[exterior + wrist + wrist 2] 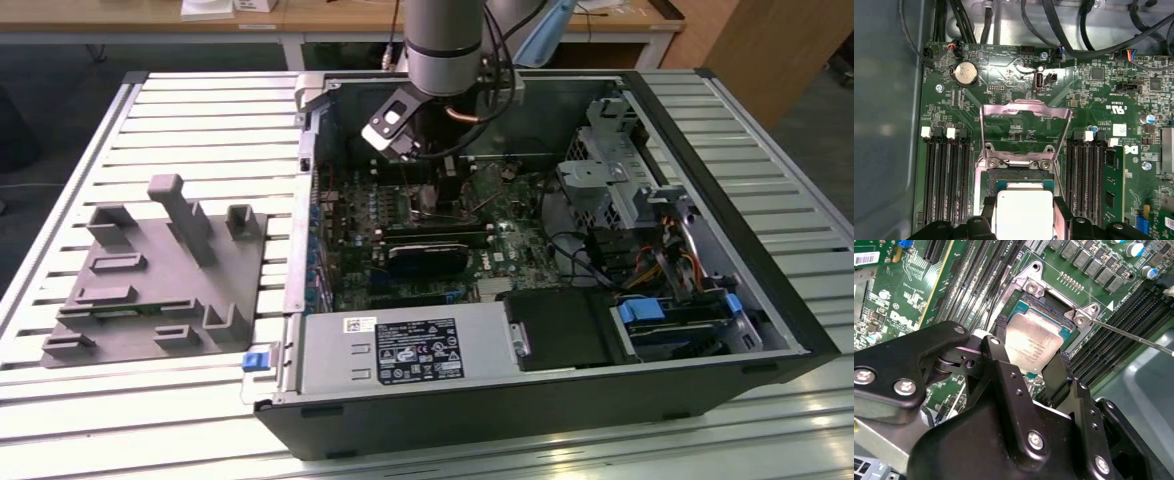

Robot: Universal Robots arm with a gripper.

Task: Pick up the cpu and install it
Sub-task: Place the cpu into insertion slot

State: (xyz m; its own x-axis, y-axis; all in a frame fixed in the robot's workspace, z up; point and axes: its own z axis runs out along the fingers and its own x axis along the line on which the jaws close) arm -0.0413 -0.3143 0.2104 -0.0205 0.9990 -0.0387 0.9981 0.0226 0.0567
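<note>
Two fingers [1056, 375] of the hand [1032, 339] pinch the cpu [1036, 347] by its edges.

Slatted table [80, 420] carries the open computer case [727, 170]; fixture block [154, 270] lies at the exterior view's left of it, apart; motherboard [400, 215] lies in the case floor, power supply [400, 350] nearer the camera; the cpu [1034, 347] sits clamped in the gripper [1025, 207], over the socket [1024, 176]; memory slots [946, 180] flank the socket on both sides.
</note>
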